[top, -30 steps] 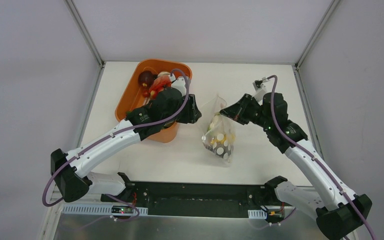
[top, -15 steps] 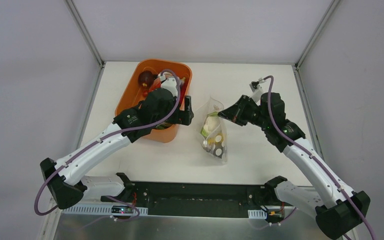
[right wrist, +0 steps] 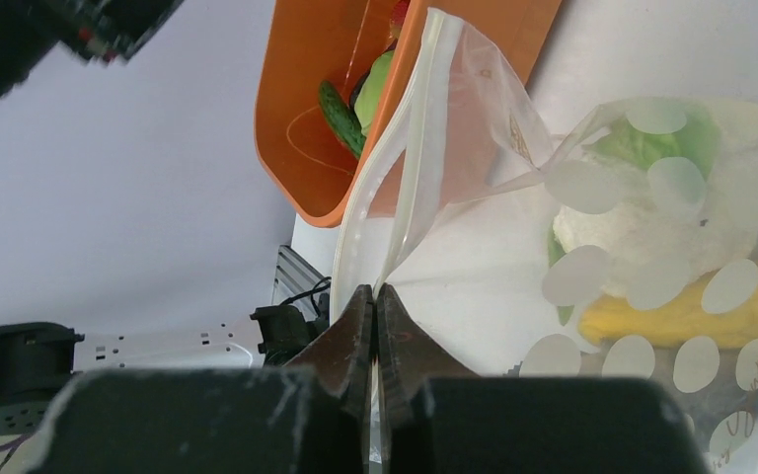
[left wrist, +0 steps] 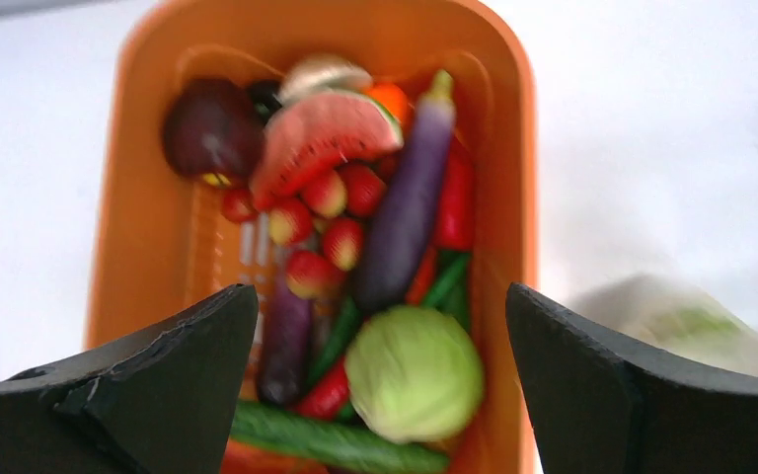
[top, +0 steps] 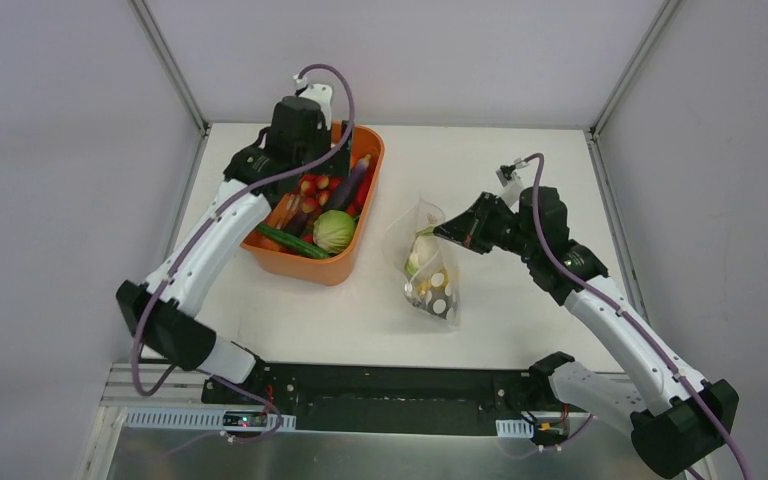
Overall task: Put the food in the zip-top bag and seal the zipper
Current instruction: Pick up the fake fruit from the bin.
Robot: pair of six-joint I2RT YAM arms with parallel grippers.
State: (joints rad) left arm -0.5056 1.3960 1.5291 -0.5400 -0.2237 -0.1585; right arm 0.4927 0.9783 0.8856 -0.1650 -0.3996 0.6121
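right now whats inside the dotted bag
Through the clear zip-top bag, a white cauliflower with green leaves and a yellow piece next to it show. Anything deeper is covered by the dots and folds.

- My left pincer hangs over the tub's far end, food inside the tub.
- The bag lies right of the tub.
- My right pincer pinches the bag's upper edge.
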